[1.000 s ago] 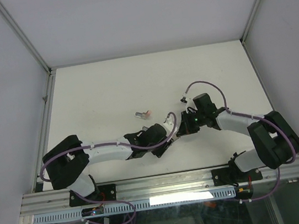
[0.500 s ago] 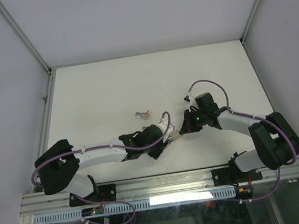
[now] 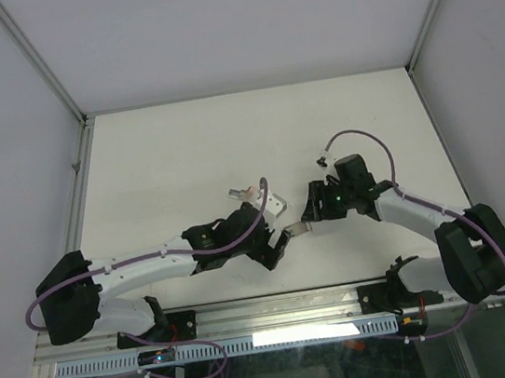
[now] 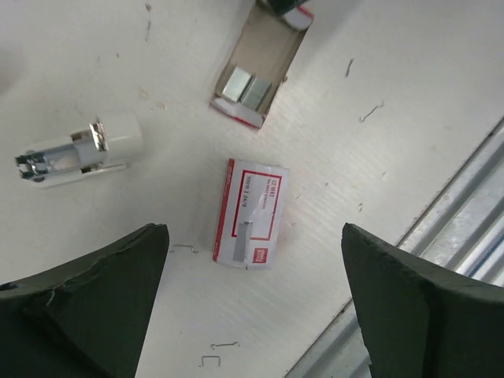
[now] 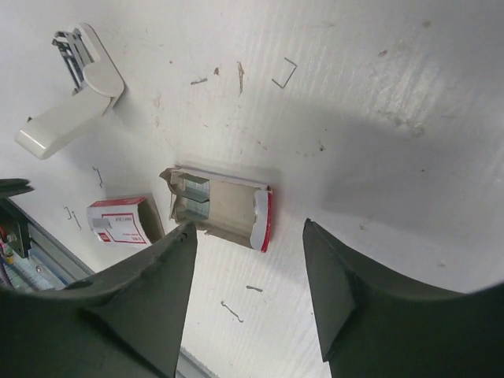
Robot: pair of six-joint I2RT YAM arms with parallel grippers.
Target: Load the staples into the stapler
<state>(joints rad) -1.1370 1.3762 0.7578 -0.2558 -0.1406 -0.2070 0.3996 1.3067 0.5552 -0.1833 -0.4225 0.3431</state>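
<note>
counter (image 3: 181, 152): white and scuffed, carrying everything below.
left arm (image 3: 141, 266): stretched low across the counter, with its wrist over the red-and-white box.
right arm (image 3: 416, 213): bent in from the other side, its wrist close to the left arm's wrist.
left jaws: spread wide and gripping nothing; the red-and-white box shows in the gap beneath them.
right jaws: spread and gripping nothing; the cardboard tray lies below the gap, and whether one tip brushes it i cannot tell.
red-and-white box (image 4: 250, 213): open at one end and flat on the counter; this is the landmark.
cardboard tray (image 4: 260, 75): open-topped with red-edged ends, close to the red-and-white box but not touching it.
stapler (image 4: 79, 150): pale, lying hinged open with its metal channel bare, off to one side of the red-and-white box and clear of it.
staples (image 4: 246, 87): two grey blocks side by side inside the cardboard tray, at the end nearer the red-and-white box.
loose staples (image 4: 211, 361): a few bent single wires on the counter near the red-and-white box.
</note>
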